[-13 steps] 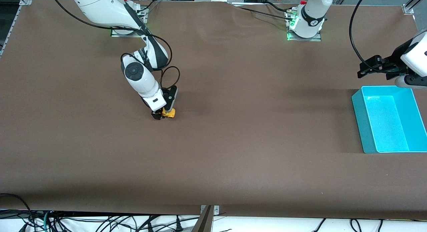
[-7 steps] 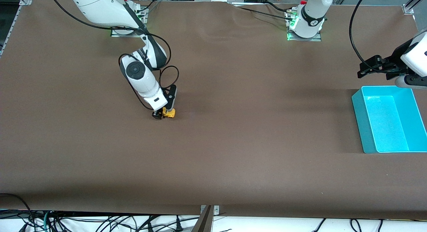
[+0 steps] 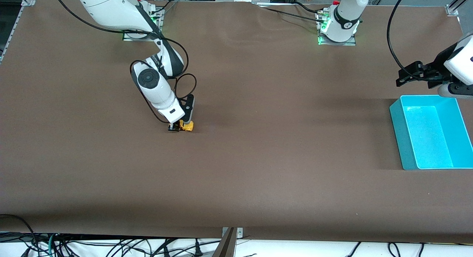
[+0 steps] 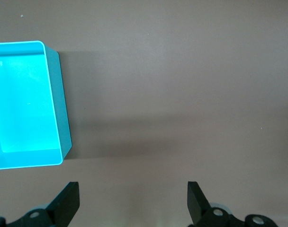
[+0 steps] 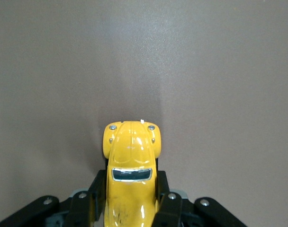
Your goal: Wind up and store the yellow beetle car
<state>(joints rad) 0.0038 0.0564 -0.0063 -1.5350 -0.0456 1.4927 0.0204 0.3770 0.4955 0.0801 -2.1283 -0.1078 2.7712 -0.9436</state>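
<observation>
The yellow beetle car (image 3: 187,126) sits on the brown table (image 3: 258,157), toward the right arm's end and roughly midway between the robots' bases and the front camera's edge. In the right wrist view the yellow beetle car (image 5: 131,175) shows its rounded hood, 4 small silver studs near the nose and a dark windscreen, with the nose pointing away from the wrist. The right pincer (image 3: 177,127) is down at the table and pressed in on the car: its 2 black fingers (image 5: 166,204) lie against the car's 2 flanks at about the cabin, 1 on each side, pinching the body between them. The car's nose sticks out clear of the fingers, and it throws a soft shadow on the table just ahead of it. I cannot tell whether its wheels touch the table.

The turquoise bin (image 3: 396,118) stands on the table well apart from the car, at the left arm's end. Its inside shows only its own bright floor (image 4: 21,104).

The left pincer (image 3: 406,74) waits in the air just beside the bin's rim, on the side nearer the bases, over bare table. Its 2 fingers (image 4: 68,201) are spread wide with nothing between them.
</observation>
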